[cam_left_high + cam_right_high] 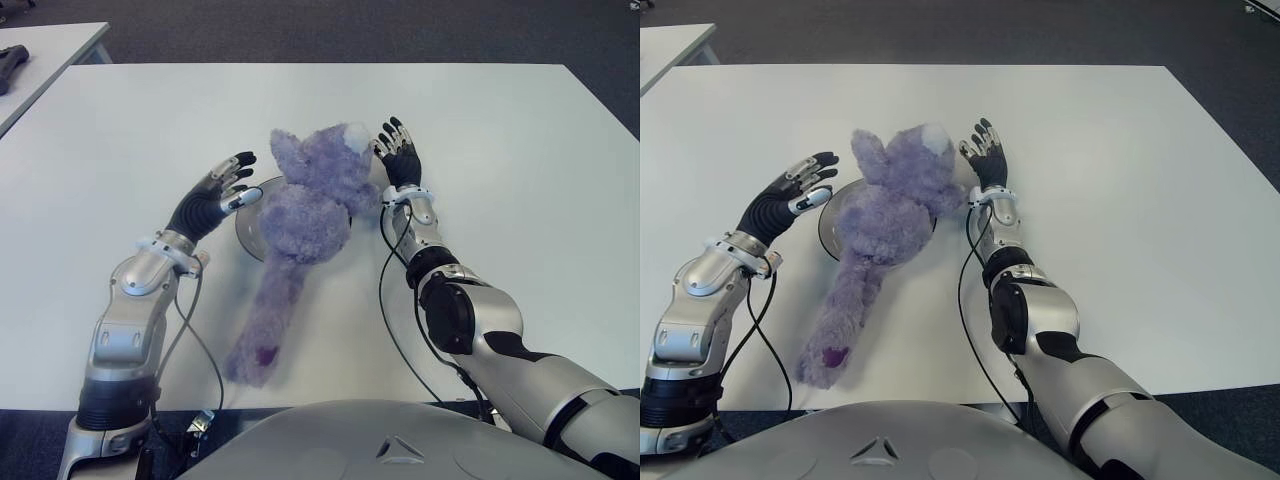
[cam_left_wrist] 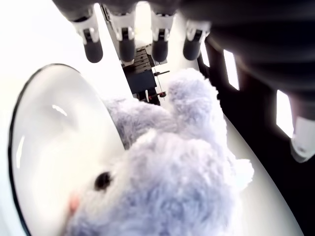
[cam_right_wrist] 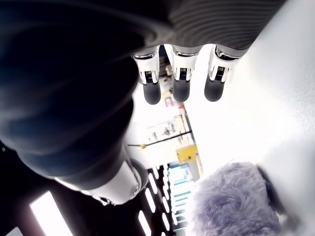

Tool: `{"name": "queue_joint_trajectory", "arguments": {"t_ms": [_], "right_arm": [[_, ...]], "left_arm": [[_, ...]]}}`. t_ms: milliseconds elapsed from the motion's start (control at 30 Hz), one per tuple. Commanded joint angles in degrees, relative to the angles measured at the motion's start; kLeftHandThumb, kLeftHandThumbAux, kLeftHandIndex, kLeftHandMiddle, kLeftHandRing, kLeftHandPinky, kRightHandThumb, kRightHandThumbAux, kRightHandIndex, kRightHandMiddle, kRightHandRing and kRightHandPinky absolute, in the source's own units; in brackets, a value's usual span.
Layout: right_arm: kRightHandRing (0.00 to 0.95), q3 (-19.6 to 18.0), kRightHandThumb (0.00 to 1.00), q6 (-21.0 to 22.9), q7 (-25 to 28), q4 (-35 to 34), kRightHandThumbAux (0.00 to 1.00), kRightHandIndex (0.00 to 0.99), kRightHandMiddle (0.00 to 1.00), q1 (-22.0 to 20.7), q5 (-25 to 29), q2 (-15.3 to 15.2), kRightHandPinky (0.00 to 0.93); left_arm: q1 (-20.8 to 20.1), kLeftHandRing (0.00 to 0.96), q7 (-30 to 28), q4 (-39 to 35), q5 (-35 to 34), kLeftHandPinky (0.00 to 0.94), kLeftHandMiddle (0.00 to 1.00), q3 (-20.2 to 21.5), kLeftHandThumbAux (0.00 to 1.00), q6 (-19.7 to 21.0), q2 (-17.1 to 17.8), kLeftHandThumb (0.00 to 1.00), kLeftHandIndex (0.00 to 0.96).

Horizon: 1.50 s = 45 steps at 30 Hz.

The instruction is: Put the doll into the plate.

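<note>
A fluffy purple doll (image 1: 305,215) lies across a round grey plate (image 1: 250,222) in the middle of the white table (image 1: 520,180). Its head and body cover most of the plate, and a long part of it trails off toward the table's near edge. My left hand (image 1: 222,190) hovers just left of the plate, fingers spread, holding nothing. My right hand (image 1: 400,155) is just right of the doll's tail end, fingers extended and open. In the left wrist view the doll's face (image 2: 162,196) lies over the plate's rim (image 2: 29,98).
A second white table (image 1: 45,55) stands at the far left with a dark object (image 1: 12,65) on it. Cables (image 1: 385,300) run along both forearms. Dark floor lies beyond the table's far edge.
</note>
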Motion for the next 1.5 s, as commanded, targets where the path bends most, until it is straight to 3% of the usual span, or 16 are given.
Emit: {"name": "queue_joint_trajectory", "arguments": {"t_ms": [33,133,367,700,967,1100,1267,1500], "right_arm": [[0.0,-0.94,0.539,5.14,-1.09,7.25,0.892,0.028,0.001,12.06,0.64,4.45,0.05],[0.0,-0.87,0.536,5.01,-1.16,7.25,0.89,0.032,0.0,12.07,0.56,4.47,0.044],[0.0,-1.07,0.426,5.24,-1.23,7.24,0.886,0.033,0.0,11.92,0.78,4.41,0.041],[0.0,-1.32,0.478,5.04,-0.88,7.22,0.894,0.041,0.0,11.91,0.98,4.19,0.025],[0.0,-0.97,0.445,5.18,-0.86,7.23,0.884,0.032,0.0,11.9,0.6,3.9,0.032],[0.0,-0.8,0.399,5.03,-0.34,7.24,0.869,0.026,0.0,11.99,0.45,3.65,0.011],[0.0,-0.75,0.402,5.03,-0.17,7.26,0.876,0.025,0.0,12.08,0.37,3.53,0.015],[0.0,-0.84,0.479,5.18,-0.09,7.29,0.866,0.03,0.0,12.1,0.41,3.4,0.033]], "left_arm": [[1.0,0.0,0.98,0.28,0.24,0.0,0.0,0.39,0.457,1.3,-1.02,0.0,0.0],[1.05,0.0,1.62,0.95,0.67,0.0,0.0,0.95,0.459,-0.46,-1.59,0.0,0.0],[1.64,0.0,3.23,3.28,2.1,0.0,0.014,2.41,0.458,-6.39,-2.58,0.0,0.0],[2.07,0.0,6.1,7.48,3.34,0.0,0.031,4.14,0.435,-14.89,-5.08,0.0,0.0],[1.3,0.014,7.64,11.38,3.78,0.002,0.04,5.6,0.433,-19.57,-5.91,0.0,0.0],[-0.77,0.022,8.33,21.0,2.91,0.003,0.047,8.11,0.432,-24.85,-6.13,0.0,0.0],[-2.8,0.024,9.52,26.87,2.41,0.0,0.052,9.11,0.433,-27.97,-6.76,0.0,0.0],[-6.67,0.015,11.31,35.86,1.93,0.0,0.054,9.85,0.451,-33.06,-8.42,0.0,0.0]]}}
